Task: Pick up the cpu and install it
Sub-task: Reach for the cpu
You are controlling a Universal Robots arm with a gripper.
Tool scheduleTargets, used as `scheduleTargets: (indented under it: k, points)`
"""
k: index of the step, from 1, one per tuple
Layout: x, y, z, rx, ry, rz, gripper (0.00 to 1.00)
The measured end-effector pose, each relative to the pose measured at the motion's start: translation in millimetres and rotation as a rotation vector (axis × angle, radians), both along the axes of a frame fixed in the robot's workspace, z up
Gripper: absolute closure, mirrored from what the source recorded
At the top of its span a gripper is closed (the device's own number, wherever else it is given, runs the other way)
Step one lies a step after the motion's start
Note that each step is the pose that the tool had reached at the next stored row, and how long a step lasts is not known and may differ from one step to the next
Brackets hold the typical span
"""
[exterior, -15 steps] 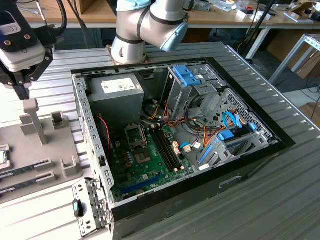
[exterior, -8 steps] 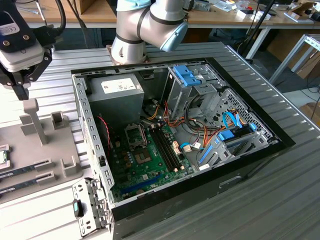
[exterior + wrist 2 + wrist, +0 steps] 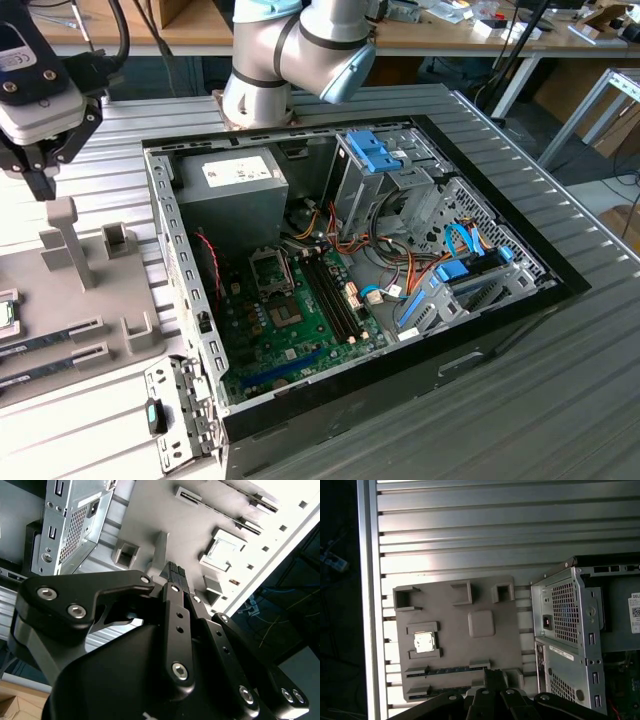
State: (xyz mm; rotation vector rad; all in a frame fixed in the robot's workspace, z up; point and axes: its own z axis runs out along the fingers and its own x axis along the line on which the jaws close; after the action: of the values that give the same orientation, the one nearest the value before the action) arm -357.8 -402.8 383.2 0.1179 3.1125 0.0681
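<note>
The black two-fingered hand (image 3: pixel 494 676) hangs above the grey moulded fixture plate (image 3: pixel 447 612) on the ribbed aluminium worktop (image 3: pixel 470 530). We see it closed, with nothing in its grip. The cpu (image 3: pixel 424 641), a small flat square silvery chip with a green rim, lies in a recess of that plate, apart from the hand. The open black computer case (image 3: pixel 400 372) stands beside the plate.
</note>
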Motion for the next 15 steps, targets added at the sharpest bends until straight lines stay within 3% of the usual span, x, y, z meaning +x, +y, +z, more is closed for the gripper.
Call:
scheduleTargets:
  k: [15]
  points:
    - [-4.5, 0.0, -0.6, 0.0, 0.0001, 0.0, 0.89]
